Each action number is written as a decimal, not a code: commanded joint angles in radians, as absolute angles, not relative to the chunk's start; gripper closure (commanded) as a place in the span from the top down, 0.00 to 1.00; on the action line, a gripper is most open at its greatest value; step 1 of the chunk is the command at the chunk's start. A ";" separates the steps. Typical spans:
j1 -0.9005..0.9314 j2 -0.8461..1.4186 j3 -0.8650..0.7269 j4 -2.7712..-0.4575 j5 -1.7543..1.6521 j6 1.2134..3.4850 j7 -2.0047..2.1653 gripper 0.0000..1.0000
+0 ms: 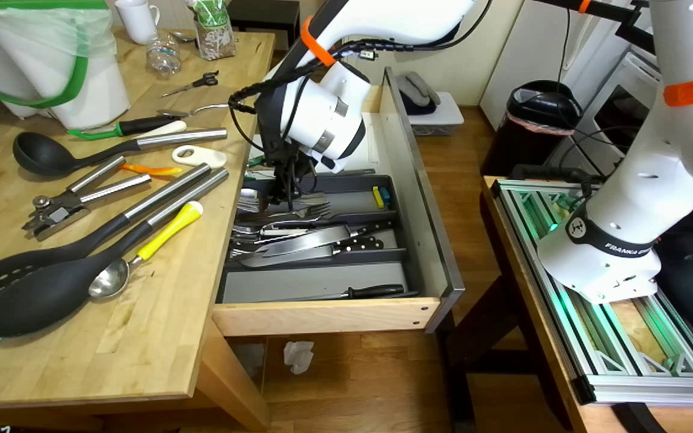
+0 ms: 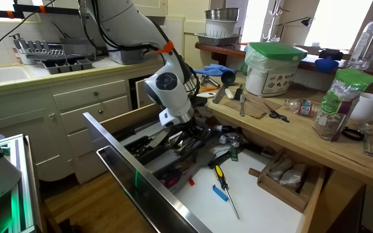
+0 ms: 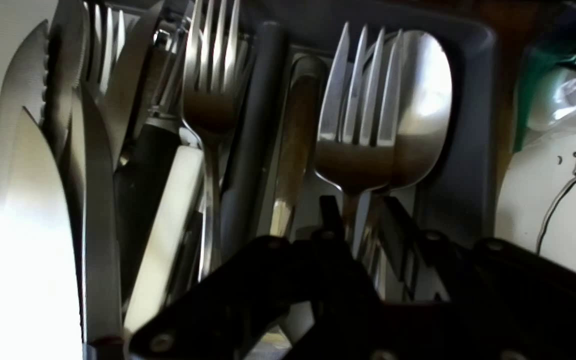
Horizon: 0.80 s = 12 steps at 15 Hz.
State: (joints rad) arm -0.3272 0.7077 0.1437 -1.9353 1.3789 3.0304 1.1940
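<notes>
Fork [image 3: 353, 162] in the cutlery tray, wrist view: its tines point away from the gripper [image 3: 359, 202] and its neck runs back between the fingertips, so the governing relation is that of axis to hand. The long axis lies nearly in line with the reach, and the fingers flank it crosswise, one to each side. They stand apart; in the narrow gap the fork's neck appears nearer one finger (whether metal meets pad cannot be made out). A spoon [image 3: 425, 110] lies partly beneath the tines, its bowl showing to their right, and its neck appears to enter the same gap. The tray [image 3: 473, 135] bounds the spoon's outer side. To the left, a second fork [image 3: 211, 107], a white handle [image 3: 163, 245] and broad knife blades [image 3: 23, 235] lie roughly parallel. In both exterior views the single arm [image 1: 331, 117] bends down over the drawer [image 1: 415, 192], its wrist and cables obscuring the fingertips. The drawer extends from beneath the wooden table [image 1: 142, 355], where a ladle [image 1: 43, 153] and other utensils rest.
</notes>
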 commanded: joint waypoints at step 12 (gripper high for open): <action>-0.344 0.736 0.165 -1.918 1.395 3.011 1.217 0.22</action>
